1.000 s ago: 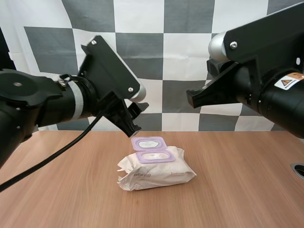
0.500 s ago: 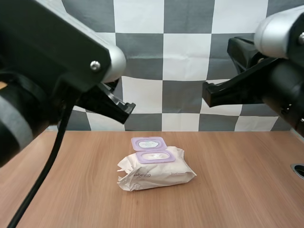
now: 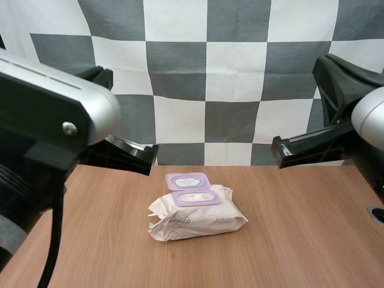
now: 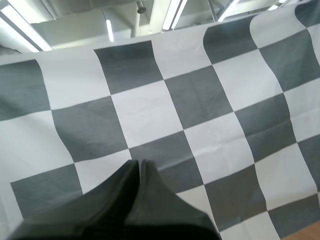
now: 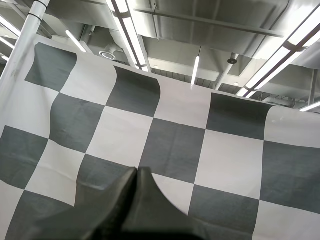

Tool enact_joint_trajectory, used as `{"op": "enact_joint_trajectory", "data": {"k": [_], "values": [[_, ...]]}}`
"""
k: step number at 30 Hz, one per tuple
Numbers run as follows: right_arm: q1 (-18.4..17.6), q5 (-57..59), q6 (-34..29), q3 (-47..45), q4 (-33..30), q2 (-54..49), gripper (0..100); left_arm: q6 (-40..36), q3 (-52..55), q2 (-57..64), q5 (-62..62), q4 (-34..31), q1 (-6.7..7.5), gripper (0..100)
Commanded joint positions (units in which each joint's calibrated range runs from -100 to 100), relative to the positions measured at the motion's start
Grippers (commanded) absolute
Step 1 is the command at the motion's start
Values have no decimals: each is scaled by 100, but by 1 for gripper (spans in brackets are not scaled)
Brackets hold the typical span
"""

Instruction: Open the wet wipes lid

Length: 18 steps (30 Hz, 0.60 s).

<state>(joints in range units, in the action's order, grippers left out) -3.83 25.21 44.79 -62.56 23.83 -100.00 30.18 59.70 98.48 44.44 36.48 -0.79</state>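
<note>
A wooden table (image 3: 300, 252) carries a crumpled white pack of wet wipes (image 3: 198, 219) lying flat near its middle, its purple lid (image 3: 187, 180) flipped open toward the far edge

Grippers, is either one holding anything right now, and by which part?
Nothing is held. The left gripper and the right gripper are both shut on nothing; the wet wipes pack lies untouched on the table, lid open.
</note>
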Motion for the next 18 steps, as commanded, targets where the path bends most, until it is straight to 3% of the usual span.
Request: {"op": "enact_joint_trajectory", "data": {"k": [1, 4, 10, 18], "values": [[-29, -185, -3, -104, -102, 0, 0, -289, 88, 7, -139, -518, 149, 0], [-29, -905, 34, -464, -254, 0, 0, -402, 388, 7, -864, -972, 256, 0], [-29, -2188, 34, -1618, -449, 0, 0, -393, 1252, -5, -2091, -1119, 276, 0], [-29, -2031, 34, -2113, -474, 0, 0, -393, 1677, 152, -2298, -1481, 276, 0]]}}
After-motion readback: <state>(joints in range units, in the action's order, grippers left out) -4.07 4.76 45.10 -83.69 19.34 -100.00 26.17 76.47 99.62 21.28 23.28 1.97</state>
